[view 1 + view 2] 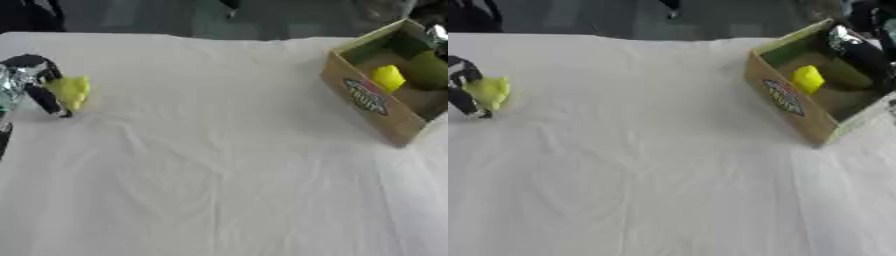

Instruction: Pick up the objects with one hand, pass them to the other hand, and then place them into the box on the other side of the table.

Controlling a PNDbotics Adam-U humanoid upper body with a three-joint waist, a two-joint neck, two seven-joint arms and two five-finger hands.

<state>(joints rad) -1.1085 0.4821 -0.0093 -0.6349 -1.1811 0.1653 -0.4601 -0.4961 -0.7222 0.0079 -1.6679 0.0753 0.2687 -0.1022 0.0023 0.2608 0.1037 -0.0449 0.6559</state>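
Left hand (31, 82) cut off by the frame's left edge, palm out of sight; yellow-green object (70, 91) at its fingers too blurred to name, perhaps soft. Right hand (859, 47) cropped by the right edge, smeared, finger pose unreadable. Below it, inside the cardboard box (372, 107), a yellow lump (388, 77) and a green shape (427, 70), both indistinct.
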